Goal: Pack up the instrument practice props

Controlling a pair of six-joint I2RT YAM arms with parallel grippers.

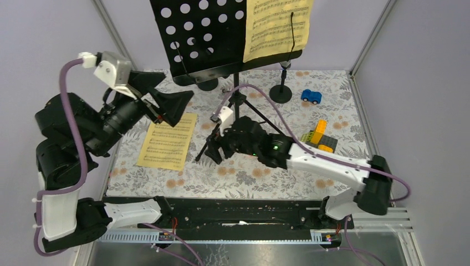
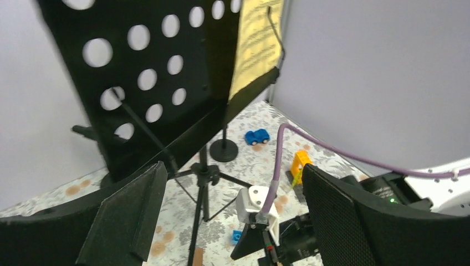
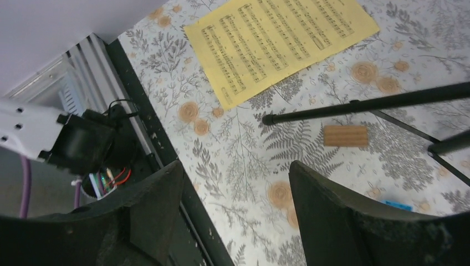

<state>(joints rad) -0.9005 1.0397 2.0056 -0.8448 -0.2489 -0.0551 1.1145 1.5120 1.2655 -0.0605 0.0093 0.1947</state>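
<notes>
A black perforated music rack (image 1: 205,39) stands on tripod legs (image 1: 244,113) at the back of the table, with a yellow sheet-music page (image 1: 277,27) on its right half. Another yellow page (image 1: 168,141) lies flat on the left. Two round-based mic holders (image 1: 281,91) (image 1: 208,84) stand under the rack. My left gripper (image 1: 163,94) hangs open in the air left of the rack, which shows as the rack (image 2: 149,83) in the left wrist view. My right gripper (image 1: 213,148) is open and well above the table, over the tripod's near leg (image 3: 360,104), with only tablecloth between its fingers.
A blue toy car (image 1: 311,96) sits at the back right, with orange and yellow blocks (image 1: 318,133) nearer. A small blue brick (image 3: 398,204) and a tan rectangle (image 3: 346,135) lie near the tripod. The black rail (image 1: 238,208) runs along the near edge.
</notes>
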